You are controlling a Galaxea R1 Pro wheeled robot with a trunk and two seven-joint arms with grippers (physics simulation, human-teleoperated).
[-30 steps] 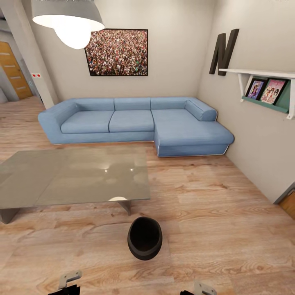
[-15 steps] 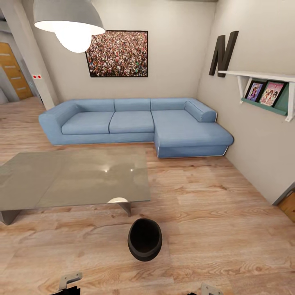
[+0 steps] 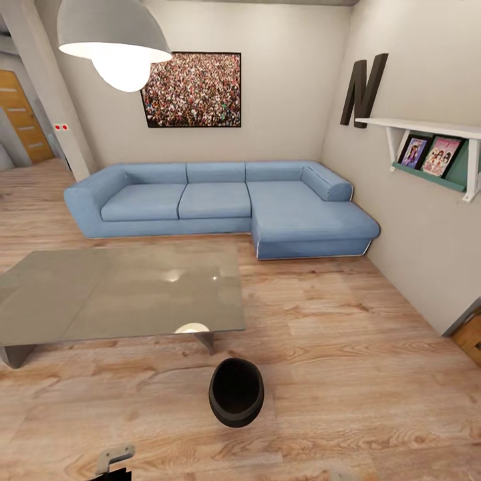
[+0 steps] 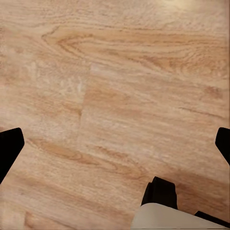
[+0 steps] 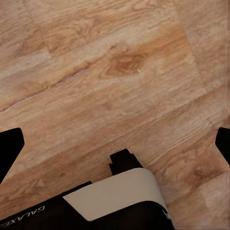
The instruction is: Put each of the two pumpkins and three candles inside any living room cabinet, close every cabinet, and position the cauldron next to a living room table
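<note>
Wooden floor (image 3: pixel 347 347) carries cauldron (image 3: pixel 236 391), table (image 3: pixel 120 294), sofa (image 3: pixel 220 204).

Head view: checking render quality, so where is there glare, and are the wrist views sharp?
Head view: the lit lamp blows out white, with bright reflections on the glossy table. Both wrist views: floor grain looks soft and slightly blurred.

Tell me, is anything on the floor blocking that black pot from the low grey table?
Nothing visible does. The cauldron sits on bare wooden floor just off the table's near right corner, with open planks between them.
</note>
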